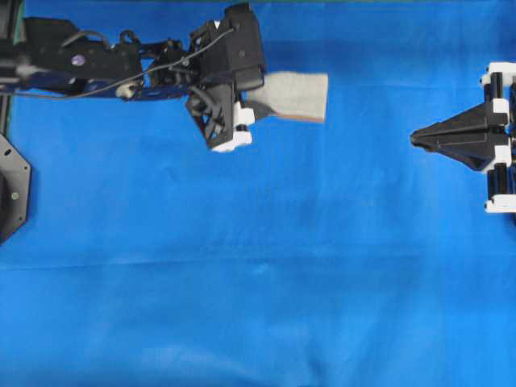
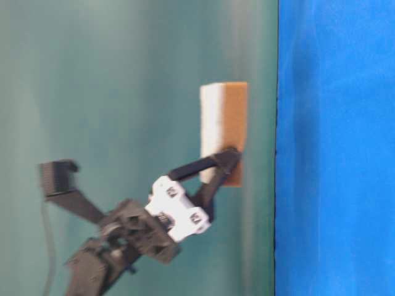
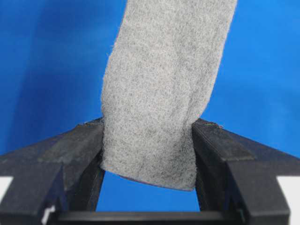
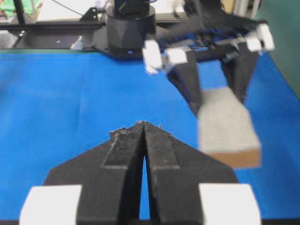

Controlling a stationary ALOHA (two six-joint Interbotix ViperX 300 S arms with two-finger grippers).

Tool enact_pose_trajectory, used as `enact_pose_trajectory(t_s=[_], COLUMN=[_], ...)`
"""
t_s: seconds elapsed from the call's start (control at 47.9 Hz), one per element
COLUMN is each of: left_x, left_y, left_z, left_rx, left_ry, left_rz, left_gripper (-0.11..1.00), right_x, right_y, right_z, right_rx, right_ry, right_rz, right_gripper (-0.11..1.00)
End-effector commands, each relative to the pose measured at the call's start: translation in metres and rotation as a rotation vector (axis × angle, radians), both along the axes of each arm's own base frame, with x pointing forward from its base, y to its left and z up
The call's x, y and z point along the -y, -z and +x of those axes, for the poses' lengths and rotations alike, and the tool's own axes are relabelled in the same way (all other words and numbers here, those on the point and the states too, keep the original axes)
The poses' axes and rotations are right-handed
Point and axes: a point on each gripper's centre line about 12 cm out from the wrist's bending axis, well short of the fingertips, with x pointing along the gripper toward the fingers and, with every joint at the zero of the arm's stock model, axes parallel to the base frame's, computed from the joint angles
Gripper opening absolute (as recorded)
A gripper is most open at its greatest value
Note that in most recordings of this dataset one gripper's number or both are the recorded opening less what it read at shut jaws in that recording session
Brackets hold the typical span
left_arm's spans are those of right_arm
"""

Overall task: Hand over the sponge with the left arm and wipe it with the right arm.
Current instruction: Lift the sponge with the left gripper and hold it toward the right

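Closest to me, the right gripper [image 4: 143, 129] waits by the right edge of the blue table [image 1: 258, 306] with its jaws pressed together, holding nothing. Farther off, near the far edge, the left gripper [image 1: 256, 101] clamps one end of the sponge [image 1: 294, 95] and carries it clear of the cloth. To hand over well, I'd bring the free end straight toward the right gripper, level and slow, and open the right jaws before contact, leaving it plenty to bite. The sponge's long axis runs left to right along the far edge, free end pointing right, grey face up, orange layer beneath.
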Motion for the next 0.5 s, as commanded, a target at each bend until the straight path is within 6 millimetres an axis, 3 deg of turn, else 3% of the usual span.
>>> enact_pose_trajectory(t_s=[0.0, 0.209, 0.48], left_x=[0.017, 0.054, 0.064], left_y=[-0.025, -0.030, -0.028], left_z=[0.002, 0.006, 0.006], left_rx=[0.056, 0.073, 0.073], left_ry=[0.026, 0.052, 0.039], left_rz=[-0.012, -0.105, -0.159], left_gripper=[0.47, 0.47, 0.47], right_x=[0.000, 0.001, 0.000], right_y=[-0.008, -0.013, -0.015], right_z=[0.002, 0.003, 0.008], right_rx=[0.022, 0.035, 0.027], right_ry=[0.002, 0.002, 0.002], right_rz=[0.000, 0.001, 0.018], right_gripper=[0.00, 0.00, 0.00])
